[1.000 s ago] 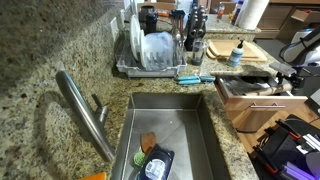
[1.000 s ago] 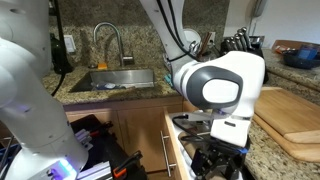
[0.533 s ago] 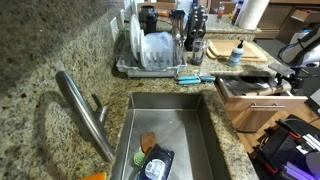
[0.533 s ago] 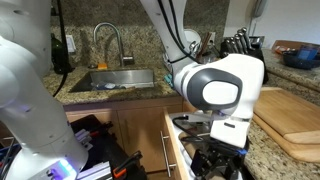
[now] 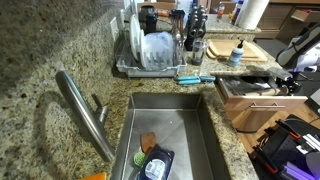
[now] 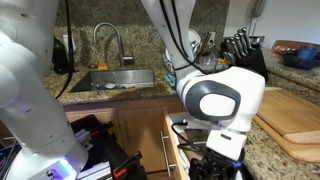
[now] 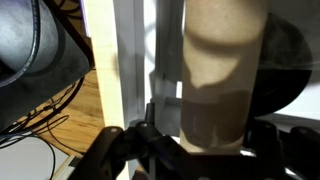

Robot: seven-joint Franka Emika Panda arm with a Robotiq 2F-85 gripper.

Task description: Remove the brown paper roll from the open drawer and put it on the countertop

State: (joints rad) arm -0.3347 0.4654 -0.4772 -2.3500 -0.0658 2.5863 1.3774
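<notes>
From my seat far away, I start at the left, where the speckled countertop [image 5: 40,60] runs along the wall in an exterior view. Next comes the shiny faucet [image 5: 82,112], which leans over the metal sink [image 5: 190,125]. Behind the sink sits a dish rack [image 5: 155,52] with dishes in it. A blue hand tool [image 5: 195,77] lies on the counter just in front of the rack. Further right a little bottle [image 5: 236,55] with a black pump top stands on the counter in front of the wooden cutting board [image 5: 250,48]. A big white paper towel roll [image 5: 255,12] stands behind the board. Then comes the drawer [image 5: 250,103], pulled open under the counter edge. My white arm [image 5: 300,48] bends down over it at the far right. In an exterior view the fat white joint of the arm hangs over the open drawer. The dark gripper [image 6: 214,166] points down into the drawer. In the wrist view I see black cables [image 7: 40,130] at the left. Beside them is the pale inside wall of the drawer. The brown paper roll [image 7: 225,60] fills the middle of that view, very close. It sits in the drawer between the two dark fingers. The fingers are not squeezing it.
</notes>
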